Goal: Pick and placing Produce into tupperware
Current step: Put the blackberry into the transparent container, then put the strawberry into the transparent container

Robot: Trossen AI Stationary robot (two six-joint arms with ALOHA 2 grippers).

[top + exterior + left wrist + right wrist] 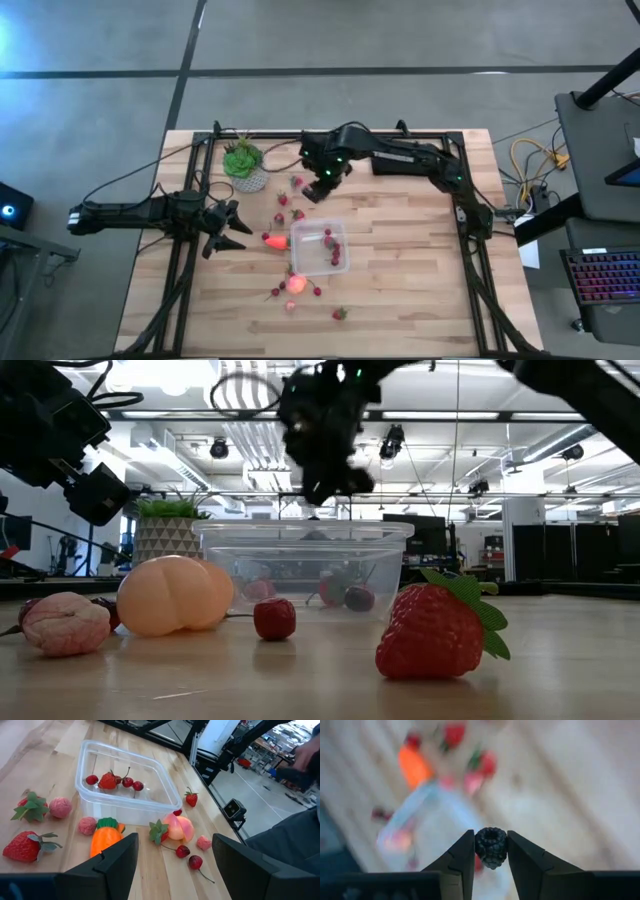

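Right gripper [490,851] is clamped on a blackberry [491,847], raised off the table beyond the tub [318,246], presumably to clear its rim. Tub sits mid-table with cherries [131,783] and a strawberry already in. Left gripper [226,228] waits wide open, empty, beside the carrot [274,241].

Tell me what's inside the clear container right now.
The container holds one strawberry and a few cherries near one wall. Its floor otherwise looks bare; nothing seems hidden, since the walls are see-through.
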